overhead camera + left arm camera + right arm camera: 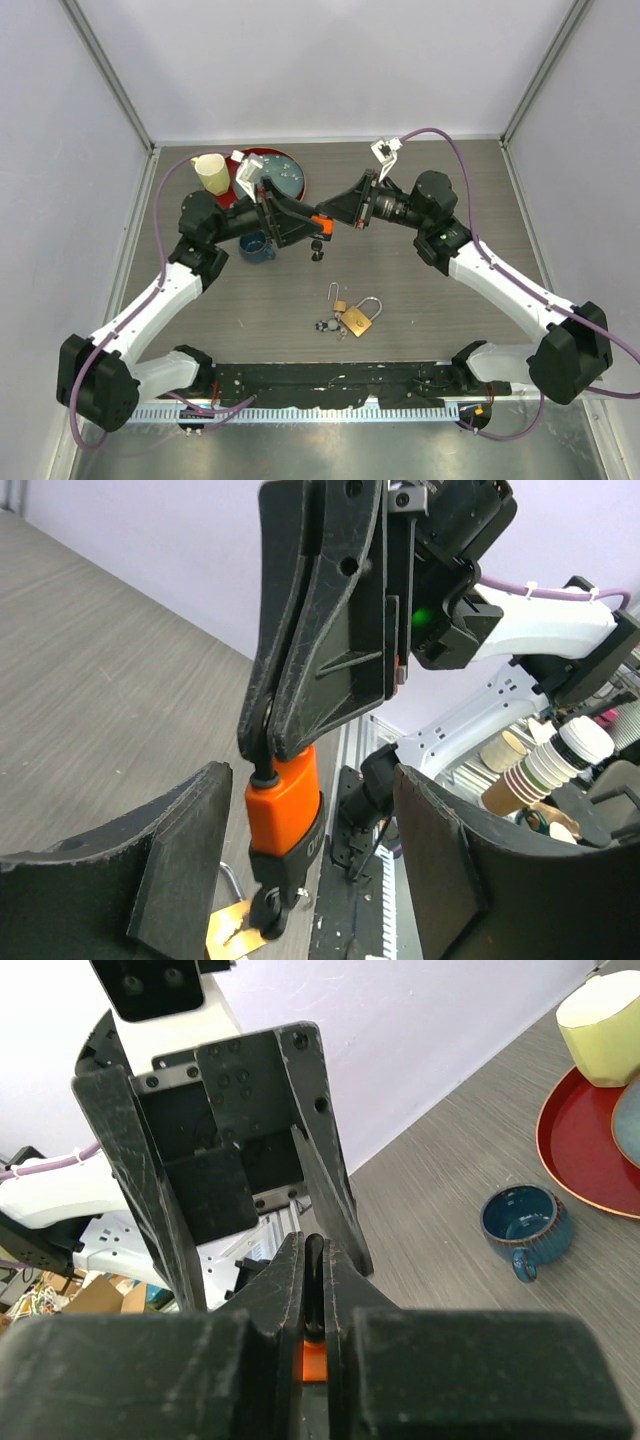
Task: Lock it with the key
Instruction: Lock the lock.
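— Where is the lock?

— The orange-bodied padlock (283, 805) hangs in mid-air above the middle of the grey wood-grain counter (260, 310), between my two arms. My right gripper (313, 1260) is pinched tight on its thin dark shackle (313, 1285), and the body dangles below my fingers.

— And the left one?

— My left gripper (310, 780) is spread wide. Its two dark pads (170, 880) stand on either side of the orange body with a gap on each side, touching nothing.

— The key?

— A dark key (318, 250) sticks out of the bottom of the padlock, pointing down at the counter and well above it.

— What crowds you?

— The dark blue glazed cup (256, 247) sits on the counter just under my left wrist. Behind it, near the far left corner, is the round red tray (292, 160) carrying a pale yellow cup (210, 172). Towards my bases lies a brass padlock with a silver shackle (358, 320), with small keys just beside it.

— Room to move?

— Plain counter shows straight under the hanging key, and more to the right of my right arm. White walls close off the far edge and both sides, and a black rail runs along the near edge.
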